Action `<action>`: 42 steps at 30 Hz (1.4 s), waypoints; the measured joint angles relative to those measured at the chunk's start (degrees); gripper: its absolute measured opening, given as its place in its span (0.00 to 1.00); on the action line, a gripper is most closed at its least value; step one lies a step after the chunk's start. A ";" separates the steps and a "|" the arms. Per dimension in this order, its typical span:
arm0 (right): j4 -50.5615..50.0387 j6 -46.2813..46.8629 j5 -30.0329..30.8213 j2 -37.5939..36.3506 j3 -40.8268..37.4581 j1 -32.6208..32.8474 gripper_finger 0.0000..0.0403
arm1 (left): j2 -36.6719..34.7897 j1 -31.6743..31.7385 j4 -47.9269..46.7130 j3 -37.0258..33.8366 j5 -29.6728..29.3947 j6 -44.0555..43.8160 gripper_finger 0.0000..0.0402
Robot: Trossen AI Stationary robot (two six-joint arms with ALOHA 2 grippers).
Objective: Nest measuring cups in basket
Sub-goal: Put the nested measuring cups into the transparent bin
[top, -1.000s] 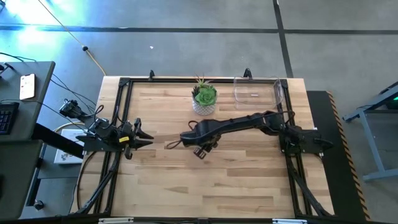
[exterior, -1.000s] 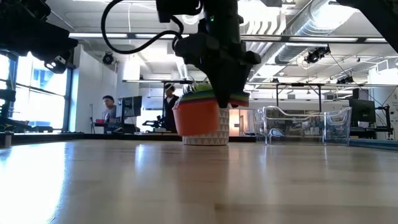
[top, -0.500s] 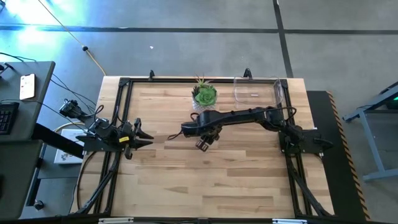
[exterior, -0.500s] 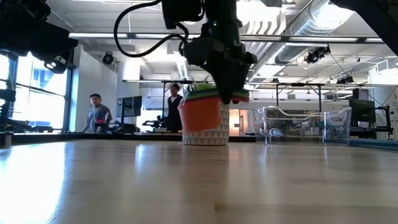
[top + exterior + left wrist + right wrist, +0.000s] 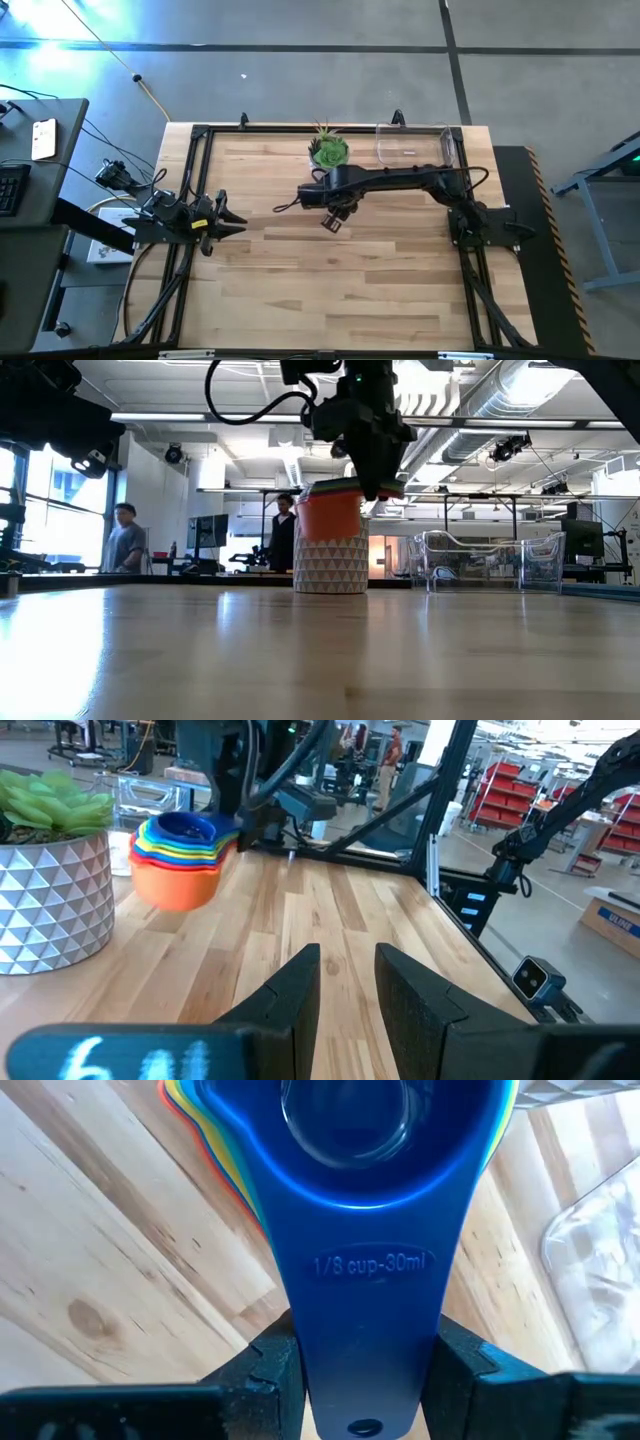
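Note:
A nested stack of measuring cups [image 5: 328,515], orange outermost and blue [image 5: 385,1140] innermost, hangs above the table's middle. My right gripper [image 5: 333,221] is shut on it, just in front of the potted plant [image 5: 328,152]. The left wrist view shows the stack [image 5: 180,855] beside the pot. The clear basket [image 5: 412,142] stands by its base at the far right of the table. My left gripper [image 5: 240,222] waits open at the table's left edge, its fingers [image 5: 300,990] around nothing. My right gripper pinches the stacked handles between its two fingers, which sit on the two long edges of the blue top handle [image 5: 365,1320]. The fingers [image 5: 268,1370] point steeply down and lie across the handles. The stack is lifted clear of the table, its bowls roughly level.
The white patterned pot [image 5: 330,565] with the green plant stands right behind the held stack. A black frame rail [image 5: 200,135] runs around the table top. People stand in the room beyond the table.
My right gripper has risen and gone toward the table's far edge, closer to the potted plant, carrying the cup stack higher off the table. It has stayed shut on the handles.

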 joint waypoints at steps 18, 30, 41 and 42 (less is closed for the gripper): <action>20.92 14.36 -5.17 -29.80 -44.00 1.62 0.30 | 0.02 0.00 0.00 -0.02 0.00 0.00 0.22; 20.35 8.49 2.66 -53.68 -56.52 -8.55 0.30 | 0.01 -0.02 0.00 -0.02 0.00 -0.01 0.22; 24.31 -28.42 -0.82 -56.48 -57.94 -35.36 0.30 | 0.01 -0.01 0.00 -0.02 0.00 -0.01 0.22; 24.96 -31.74 -1.95 -55.82 -57.94 -37.64 0.30 | 0.01 0.00 0.00 -0.02 0.00 0.00 0.22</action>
